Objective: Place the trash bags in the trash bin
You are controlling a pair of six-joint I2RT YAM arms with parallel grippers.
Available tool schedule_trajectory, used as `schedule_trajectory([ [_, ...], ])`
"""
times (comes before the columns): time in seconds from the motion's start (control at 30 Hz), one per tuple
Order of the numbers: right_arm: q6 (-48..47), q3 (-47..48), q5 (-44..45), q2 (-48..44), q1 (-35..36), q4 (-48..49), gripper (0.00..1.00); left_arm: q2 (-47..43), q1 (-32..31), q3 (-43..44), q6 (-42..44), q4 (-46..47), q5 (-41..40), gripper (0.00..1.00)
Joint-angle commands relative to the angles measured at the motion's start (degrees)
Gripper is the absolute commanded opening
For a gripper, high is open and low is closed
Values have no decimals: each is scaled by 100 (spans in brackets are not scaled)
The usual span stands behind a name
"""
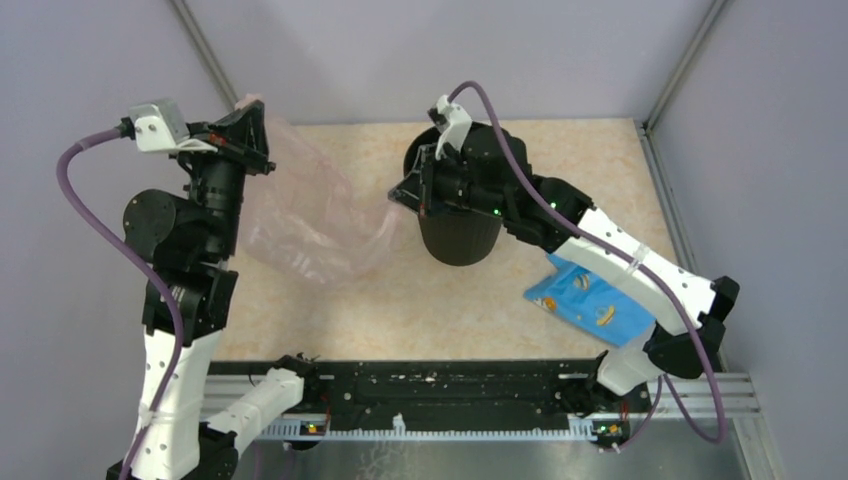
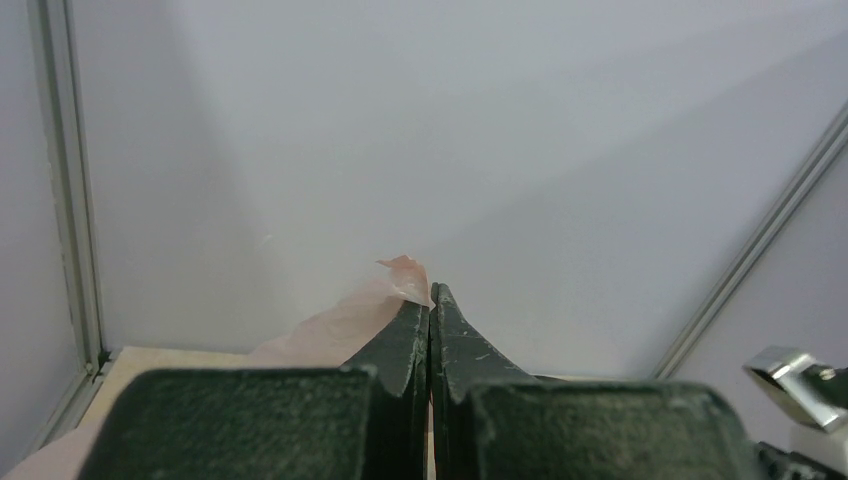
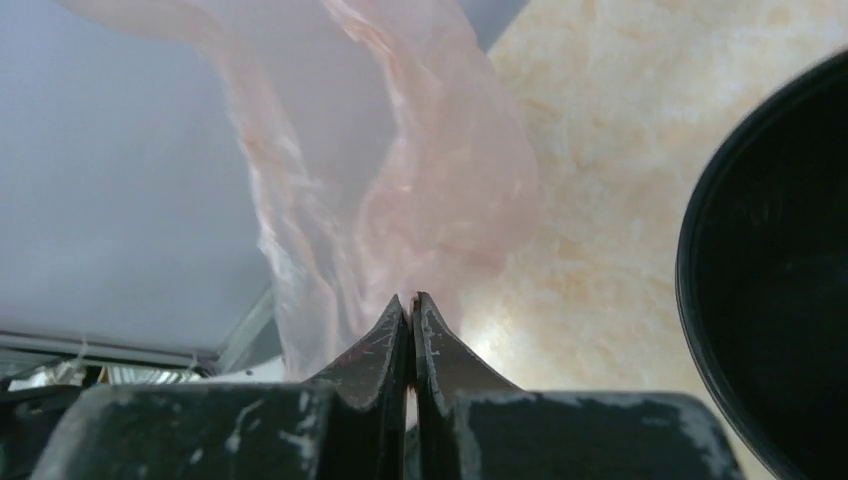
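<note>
A thin translucent pale-pink trash bag (image 1: 305, 215) hangs stretched between my two grippers above the table's left half. My left gripper (image 1: 250, 108) is raised near the back left wall and shut on the bag's upper corner; a bit of film pokes past its tips in the left wrist view (image 2: 405, 280). My right gripper (image 1: 397, 200) is shut on the bag's other edge, just left of the round black trash bin (image 1: 460, 235). In the right wrist view the bag (image 3: 400, 190) billows ahead of the closed tips (image 3: 411, 300), and the bin's rim (image 3: 700, 300) is at the right.
A blue snack packet (image 1: 590, 305) lies on the table right of the bin, partly under my right arm. Grey walls with metal posts enclose the table at back and sides. A black rail (image 1: 440, 385) runs along the near edge.
</note>
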Motion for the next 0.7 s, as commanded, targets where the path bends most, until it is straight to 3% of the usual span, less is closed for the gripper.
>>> schedule_trajectory([
  [0.0, -254, 802, 82, 59, 36, 39, 0, 38, -13, 85, -83, 365, 62, 0],
  [0.17, -596, 1082, 490, 57, 36, -267, 0, 98, -13, 71, -102, 469, 58, 0],
  [0.43, -2214, 3055, 1330, 512, 36, -246, 0, 350, -13, 211, -453, 1157, 1078, 0],
  [0.53, -2743, 3726, 1560, 485, 36, 147, 0, 414, -13, 295, -584, 1479, 1537, 0],
  [0.67, -3352, 3522, 1743, 62, 38, 1138, 0, 515, -13, 411, -855, 1743, 2049, 0],
])
